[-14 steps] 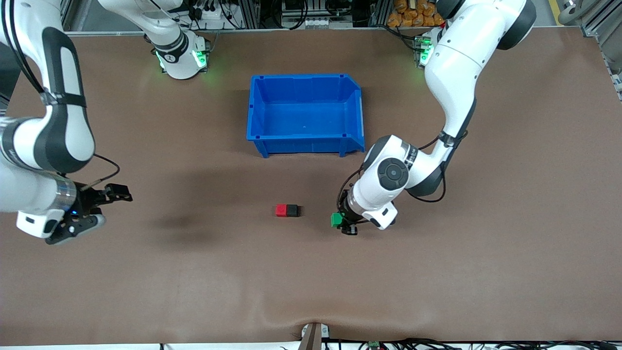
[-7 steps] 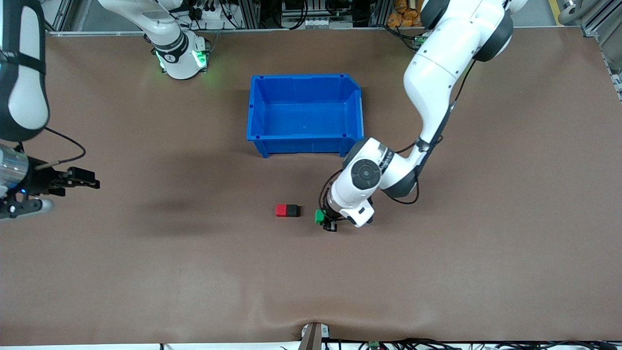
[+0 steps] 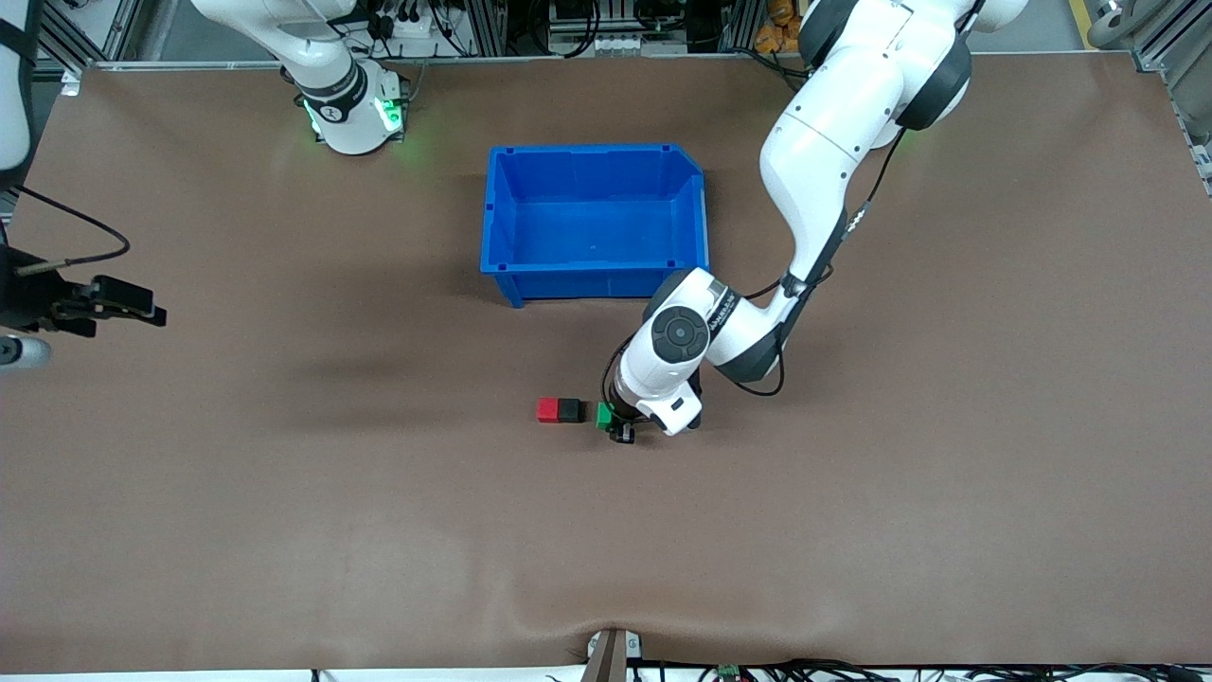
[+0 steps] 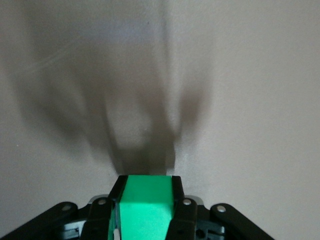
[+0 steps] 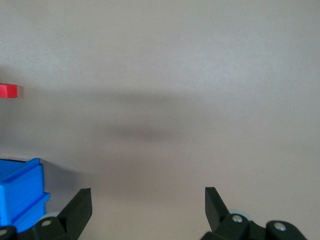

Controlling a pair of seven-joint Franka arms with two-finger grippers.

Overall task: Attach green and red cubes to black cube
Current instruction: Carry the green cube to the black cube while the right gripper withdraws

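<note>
The left tool (image 3: pixel 617 423) is clenched on the green cube (image 3: pixel 603 416), its two black fingers (image 4: pixel 176 202) pressing the cube's opposite faces, as the left wrist view shows with the cube (image 4: pixel 144 206) sitting squarely between them. It hangs low over the brown bench (image 3: pixel 852 530), just beside the black cube (image 3: pixel 569 409) on the side toward the left arm's end of the bench — a narrow strip of bench shows between green and black, so the two are apart. The black cube rests on the bench with the red cube (image 3: pixel 547 409) touching it on the side toward the right arm's end, the pair forming a short row. The blue bin (image 3: pixel 595 275) stands farther from the front camera than the cubes, near the middle of the bench. The right tool (image 3: pixel 114 301) is rising and drawing away over the right arm's end of the bench, well apart from the cubes, its fingers (image 5: pixel 80 206) spread wide and gripping nothing; its wrist view catches the red cube (image 5: pixel 8 90) far off and a corner of the blue bin (image 5: pixel 20 192) — the black cube falls outside that view.
</note>
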